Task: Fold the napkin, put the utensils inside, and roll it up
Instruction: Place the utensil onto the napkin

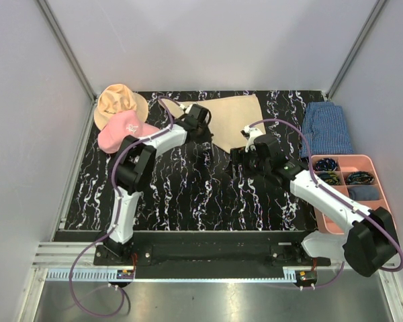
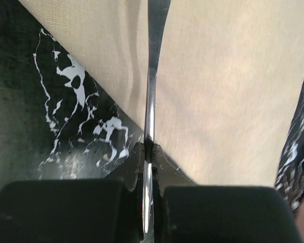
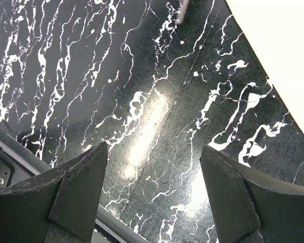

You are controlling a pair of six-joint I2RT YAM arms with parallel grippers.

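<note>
The beige napkin (image 1: 236, 119) lies at the back middle of the black marble table and looks folded into a wedge. My left gripper (image 1: 201, 132) sits at the napkin's left edge. In the left wrist view my left gripper (image 2: 148, 147) is shut on a thin shiny grey utensil (image 2: 151, 91), which runs forward across the napkin (image 2: 218, 101). My right gripper (image 1: 245, 157) is open and empty just in front of the napkin. In its wrist view my right gripper (image 3: 152, 152) hangs over bare table, with the napkin's edge (image 3: 278, 45) at the top right. A grey utensil end (image 3: 182, 12) shows at the top.
A tan floppy hat (image 1: 117, 100) and a pink cap (image 1: 124, 131) lie at the back left. A blue checked cloth (image 1: 328, 131) lies at the back right. A pink tray (image 1: 342, 157) with hair ties stands at the right.
</note>
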